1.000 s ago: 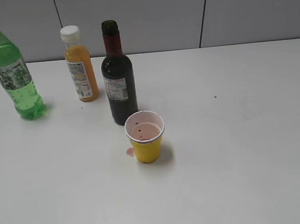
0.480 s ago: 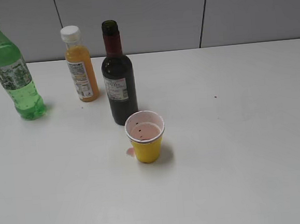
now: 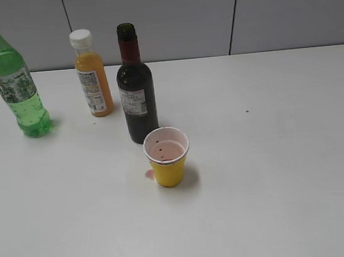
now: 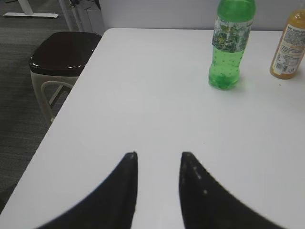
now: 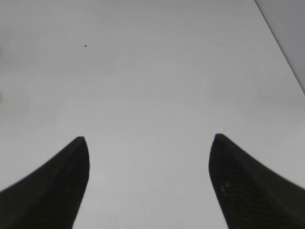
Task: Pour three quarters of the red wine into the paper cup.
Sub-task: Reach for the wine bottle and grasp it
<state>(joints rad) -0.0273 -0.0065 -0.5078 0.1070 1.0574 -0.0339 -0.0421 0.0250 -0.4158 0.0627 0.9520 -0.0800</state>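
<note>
Standing upright on the white table (image 3: 293, 154), uncapped wine bottle (image 3: 137, 101) just behind yellow paper cup (image 3: 167, 157) seemingly pink-stained inside, left gripper (image 4: 158, 155) hovering narrowly parted, right gripper (image 5: 148, 139) spread wide, both holding nothing.

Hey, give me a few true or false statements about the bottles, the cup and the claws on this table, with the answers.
1. The wine bottle has no cap on. True.
2. The paper cup lies tipped over. False: it stands upright, in front of the wine bottle.
3. The right claw is open over bare table. True.
4. The left claw grips the green soda bottle. False: it holds nothing, well short of it.
5. The orange juice bottle has a white cap. True.
</note>
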